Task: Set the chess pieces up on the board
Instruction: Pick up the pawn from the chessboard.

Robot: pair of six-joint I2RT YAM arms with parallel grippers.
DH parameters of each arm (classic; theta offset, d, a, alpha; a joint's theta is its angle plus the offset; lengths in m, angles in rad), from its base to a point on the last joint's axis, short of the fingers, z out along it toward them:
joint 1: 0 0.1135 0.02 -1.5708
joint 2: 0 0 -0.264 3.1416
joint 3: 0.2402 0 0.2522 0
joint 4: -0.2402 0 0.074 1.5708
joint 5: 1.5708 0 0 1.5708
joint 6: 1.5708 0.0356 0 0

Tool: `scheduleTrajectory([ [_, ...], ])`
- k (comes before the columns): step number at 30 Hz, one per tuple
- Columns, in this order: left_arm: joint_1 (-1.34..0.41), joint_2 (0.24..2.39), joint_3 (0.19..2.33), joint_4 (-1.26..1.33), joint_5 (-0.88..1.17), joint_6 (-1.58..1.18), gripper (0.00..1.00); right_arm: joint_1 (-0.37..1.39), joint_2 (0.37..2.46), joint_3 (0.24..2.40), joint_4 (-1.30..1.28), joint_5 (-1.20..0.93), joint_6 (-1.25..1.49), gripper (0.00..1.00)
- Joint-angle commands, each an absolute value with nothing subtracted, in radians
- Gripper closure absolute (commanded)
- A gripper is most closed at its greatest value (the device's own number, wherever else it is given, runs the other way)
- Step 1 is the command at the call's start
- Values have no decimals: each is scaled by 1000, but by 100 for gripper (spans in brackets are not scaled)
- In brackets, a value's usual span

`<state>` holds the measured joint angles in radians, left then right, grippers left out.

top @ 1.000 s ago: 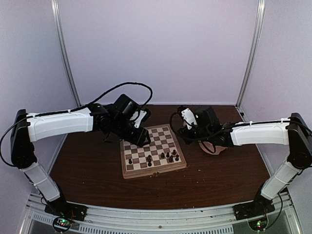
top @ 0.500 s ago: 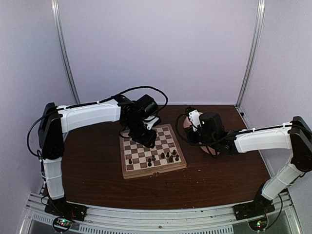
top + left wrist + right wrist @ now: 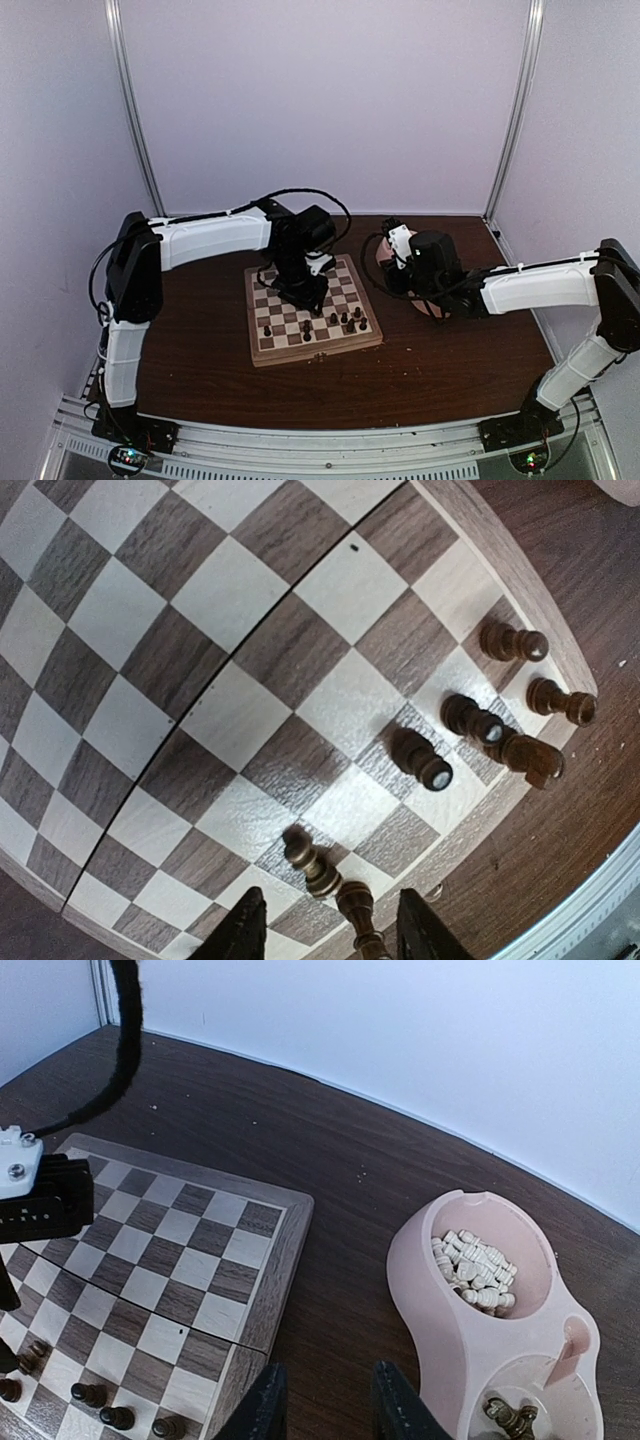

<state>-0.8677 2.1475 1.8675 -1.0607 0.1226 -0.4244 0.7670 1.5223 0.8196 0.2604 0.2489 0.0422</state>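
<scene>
The board lies mid-table with several dark chess pieces standing along its near rows. My left gripper hovers low over the board's middle. In the left wrist view it is open, its fingers straddling one dark piece without touching it, and another piece stands just beyond. More dark pieces stand near the board's corner. My right gripper is open and empty above the bare table, between the board's frame and the bowl.
A pink double bowl sits right of the board, with cream-white pieces in its far cup and dark ones in its near cup. In the top view the right arm hides most of it. Walls enclose the table.
The left arm has lowered its gripper over the board, carrying it only a little right and nearer. The right gripper drew back slightly, then held still.
</scene>
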Motion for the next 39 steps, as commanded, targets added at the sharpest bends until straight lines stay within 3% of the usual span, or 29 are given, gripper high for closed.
scheduleTrajectory([
  [1, -856, 2189, 1914, -1103, 170, -441, 56, 762, 1486, 803, 277, 278, 28, 69],
  [15, -854, 2229, 1931, -1150, 129, -457, 58, 762, 1488, 802, 281, 278, 25, 69],
  [26, -853, 2260, 1958, -1155, 205, -446, 70, 762, 1493, 807, 274, 280, 17, 69],
  [39, -850, 2315, 1995, -1192, 196, -456, 74, 762, 1490, 810, 265, 281, 13, 70],
])
